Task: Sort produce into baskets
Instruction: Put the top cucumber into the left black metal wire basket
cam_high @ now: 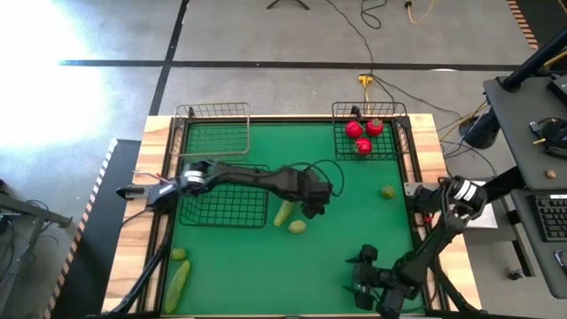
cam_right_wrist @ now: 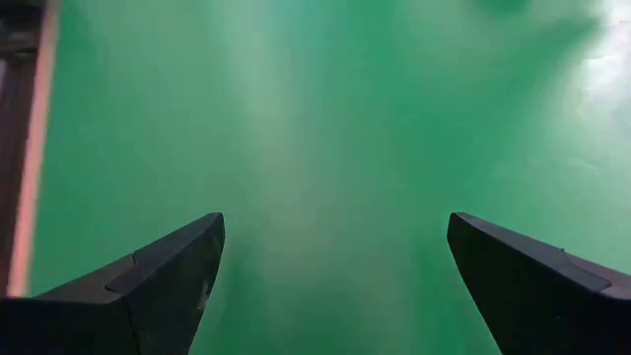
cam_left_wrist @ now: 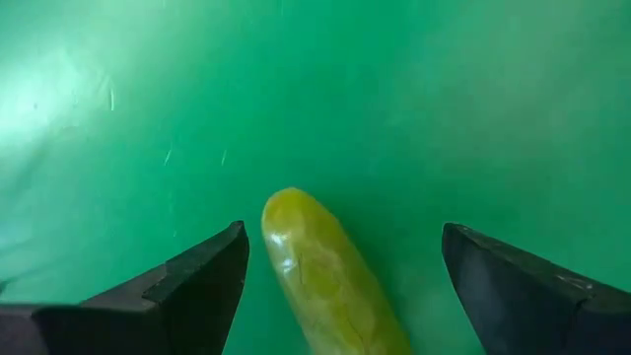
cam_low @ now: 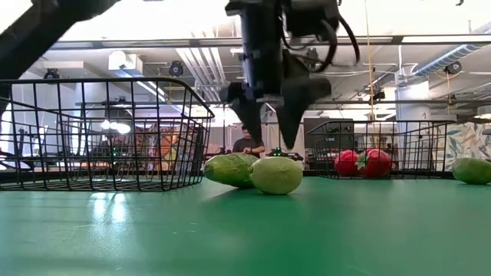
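Target item: cucumber (cam_high: 283,213), lying flat on the green mat (cam_high: 354,204) at frame centre in the high view, just right of the lower-left black basket (cam_high: 223,206); in the left wrist view it lies between the two open fingers, not touched by either.
Adjacent item: lime (cam_high: 298,227), just beside the cucumber's lower end; the low view shows the two close together, contact cannot be confirmed.
Left gripper (cam_low: 268,115): released, jaws spread wide, hovering above the cucumber, holding nothing.
Step in hand (judgement): descent and grasp of the cucumber.
Procedure (judgement): lower straight down so the fingers straddle the cucumber across its narrow width, near mid-length; keep clear of the lime; close only when the tips are near the mat.
Risk (judgement): an end grasp may let the smooth piece pivot or slip out.
Other produce: three tomatoes (cam_high: 362,136) in the upper-right basket (cam_high: 370,131); second cucumber (cam_high: 178,280) at lower left.
Right gripper (cam_high: 367,274): released, empty, waiting at lower right.
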`<state>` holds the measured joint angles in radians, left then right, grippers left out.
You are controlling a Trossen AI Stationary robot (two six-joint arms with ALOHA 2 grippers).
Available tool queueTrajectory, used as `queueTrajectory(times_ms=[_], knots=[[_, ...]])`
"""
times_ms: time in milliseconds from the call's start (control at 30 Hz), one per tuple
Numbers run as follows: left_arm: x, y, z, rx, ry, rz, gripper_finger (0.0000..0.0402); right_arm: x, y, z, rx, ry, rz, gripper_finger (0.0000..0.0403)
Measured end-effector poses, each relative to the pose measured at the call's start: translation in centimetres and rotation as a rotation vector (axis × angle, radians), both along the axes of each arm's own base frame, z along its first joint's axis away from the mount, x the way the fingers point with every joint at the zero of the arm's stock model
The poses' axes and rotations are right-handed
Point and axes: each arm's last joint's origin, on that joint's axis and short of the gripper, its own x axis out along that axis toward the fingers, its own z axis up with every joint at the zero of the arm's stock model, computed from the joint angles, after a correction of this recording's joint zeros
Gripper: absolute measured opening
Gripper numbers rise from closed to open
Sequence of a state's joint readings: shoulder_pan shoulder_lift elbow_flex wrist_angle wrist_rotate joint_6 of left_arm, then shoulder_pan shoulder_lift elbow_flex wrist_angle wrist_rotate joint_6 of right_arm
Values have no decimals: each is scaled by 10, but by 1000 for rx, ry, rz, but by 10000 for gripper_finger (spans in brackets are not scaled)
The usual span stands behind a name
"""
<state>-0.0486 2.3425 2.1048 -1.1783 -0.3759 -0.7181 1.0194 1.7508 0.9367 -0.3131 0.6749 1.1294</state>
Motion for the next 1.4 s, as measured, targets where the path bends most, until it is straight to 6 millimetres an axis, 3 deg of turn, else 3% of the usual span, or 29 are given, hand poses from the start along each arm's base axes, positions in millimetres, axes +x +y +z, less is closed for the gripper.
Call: queueTrajectory(times_ms=[233, 433, 633, 767, 933, 1033, 1167, 1267, 1400], knots=[[14, -1, -18, -49, 162, 19, 318, -11, 16, -7, 45, -27, 35, 382], [1, 0, -46, -136, 283, 75, 318, -18, 22, -18, 42, -38, 40, 382], [1, -3, -52, -140, 263, 77, 308, -19, 23, -19, 31, -55, 36, 382], [3, -3, -54, -150, 241, 76, 258, -19, 23, -18, 27, -58, 40, 382], [8, -8, -51, -130, 202, 41, 147, -19, 22, -18, 26, -55, 41, 382], [17, -14, -37, -64, 104, -11, 140, -19, 22, -17, 25, -54, 41, 382], [24, -28, 4, 32, -23, -86, 140, -20, 22, -17, 30, -40, 47, 382], [14, -43, 43, 32, -172, -134, 140, -20, 22, -17, 31, -33, 48, 382], [-20, -59, 100, 130, -254, -165, 140, -20, 22, -17, 28, -32, 52, 382]])
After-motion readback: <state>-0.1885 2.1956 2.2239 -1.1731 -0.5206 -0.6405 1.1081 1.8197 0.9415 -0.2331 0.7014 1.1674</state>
